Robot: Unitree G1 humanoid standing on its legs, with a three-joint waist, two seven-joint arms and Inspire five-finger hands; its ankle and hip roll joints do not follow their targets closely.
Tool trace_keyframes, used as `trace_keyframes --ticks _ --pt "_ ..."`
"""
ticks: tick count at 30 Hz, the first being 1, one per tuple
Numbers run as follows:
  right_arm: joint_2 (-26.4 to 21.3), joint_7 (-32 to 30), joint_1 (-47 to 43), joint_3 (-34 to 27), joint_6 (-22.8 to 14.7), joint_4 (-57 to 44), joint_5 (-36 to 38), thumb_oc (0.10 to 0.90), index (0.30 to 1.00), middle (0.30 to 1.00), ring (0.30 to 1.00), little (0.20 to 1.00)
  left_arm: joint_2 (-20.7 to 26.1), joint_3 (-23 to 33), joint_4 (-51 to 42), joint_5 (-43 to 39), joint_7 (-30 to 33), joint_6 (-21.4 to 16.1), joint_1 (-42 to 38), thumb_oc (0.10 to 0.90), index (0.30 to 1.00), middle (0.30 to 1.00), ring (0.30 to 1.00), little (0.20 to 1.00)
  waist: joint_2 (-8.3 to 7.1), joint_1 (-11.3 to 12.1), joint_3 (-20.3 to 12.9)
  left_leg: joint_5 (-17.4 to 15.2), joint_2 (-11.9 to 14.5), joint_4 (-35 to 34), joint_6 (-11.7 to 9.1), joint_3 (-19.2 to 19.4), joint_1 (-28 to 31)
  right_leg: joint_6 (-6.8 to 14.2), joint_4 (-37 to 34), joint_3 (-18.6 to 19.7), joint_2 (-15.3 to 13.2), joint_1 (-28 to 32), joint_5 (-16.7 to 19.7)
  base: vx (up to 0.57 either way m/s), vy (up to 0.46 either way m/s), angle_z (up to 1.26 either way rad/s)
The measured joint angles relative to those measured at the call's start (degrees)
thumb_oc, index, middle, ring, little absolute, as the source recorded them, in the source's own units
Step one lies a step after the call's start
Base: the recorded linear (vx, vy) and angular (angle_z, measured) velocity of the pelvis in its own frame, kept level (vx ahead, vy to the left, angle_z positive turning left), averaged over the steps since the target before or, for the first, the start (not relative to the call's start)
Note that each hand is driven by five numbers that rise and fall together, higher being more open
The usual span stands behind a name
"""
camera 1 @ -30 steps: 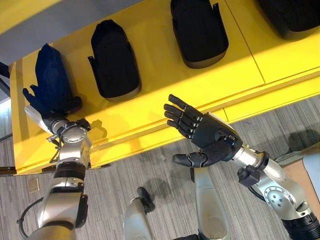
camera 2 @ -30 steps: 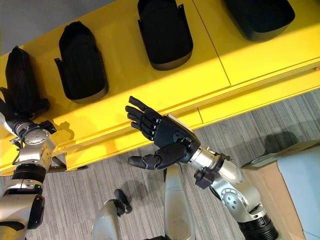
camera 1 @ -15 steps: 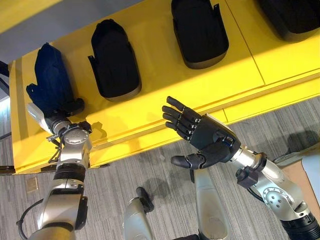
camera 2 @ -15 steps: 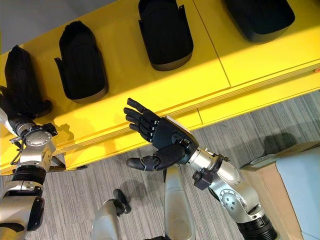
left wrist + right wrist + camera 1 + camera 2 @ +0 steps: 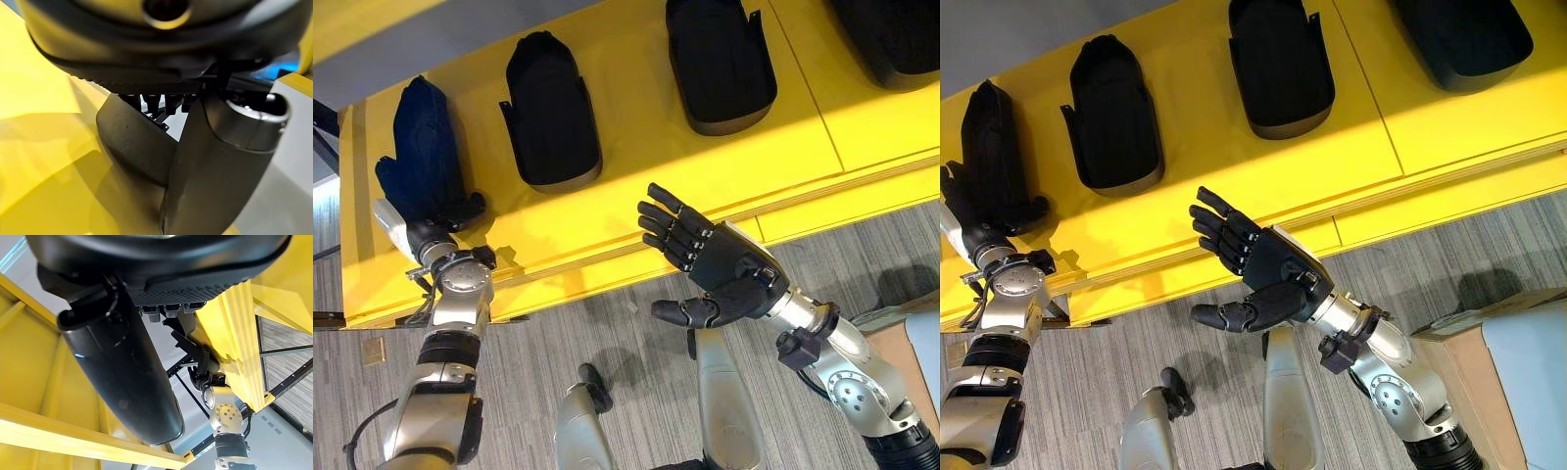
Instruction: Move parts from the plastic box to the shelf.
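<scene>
**Four black parts on the yellow shelf**

Eye views: four black parts lie in a row on the yellow shelf (image 5: 636, 211); the left hand (image 5: 416, 191) grips the leftmost part (image 5: 426, 137), fingers spread; the right hand (image 5: 720, 279), fingers spread, holds nothing. Left wrist view: thumb (image 5: 215, 161) beside that part (image 5: 132, 142). Right wrist view: thumb (image 5: 122, 377) extended.

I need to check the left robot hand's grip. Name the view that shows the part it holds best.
The left eye view: the leftmost black part lies whole on the yellow shelf, the left robot hand at its near end. The right eye view crowds it at the edge; the left wrist view shows just its rounded end.
</scene>
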Motion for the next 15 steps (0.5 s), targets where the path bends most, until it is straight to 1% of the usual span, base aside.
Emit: trace_keyframes --ticks 5,7,15 --pt "0.36 0.00 0.27 0.01 -1.26 0.01 0.00 0.900 1.000 1.000 1.000 1.000 0.00 -1.16 -2.42 5.38 -0.55 0.80 2.12 0.900 1.000 1.000 1.000 1.000 0.01 0.24 0.00 0.09 0.00 -0.09 -0.13 0.00 -0.16 -0.01 -0.61 -0.05 0.02 0.09 0.52 0.00 0.000 0.00" --pt "0.28 0.01 0.43 0.25 -2.08 0.02 0.00 0.900 1.000 1.000 1.000 1.000 0.00 -2.35 -3.21 6.45 -0.55 1.30 2.30 0.900 1.000 1.000 1.000 1.000 0.01 1.05 0.00 0.03 0.00 -0.06 -0.03 0.01 -0.22 0.12 -0.77 -0.06 0.02 0.10 0.57 0.00 0.000 0.00" --pt "0.37 0.01 0.53 0.44 -2.84 0.02 -0.01 0.900 1.000 1.000 1.000 1.000 -0.23 -2.26 -5.63 6.32 0.48 1.10 4.01 0.900 1.000 1.000 1.000 1.000 0.01 1.58 0.00 -0.05 0.01 -0.14 0.12 -0.08 -0.40 0.19 -0.92 -0.22 -0.01 0.10 0.54 0.00 -0.006 0.00"
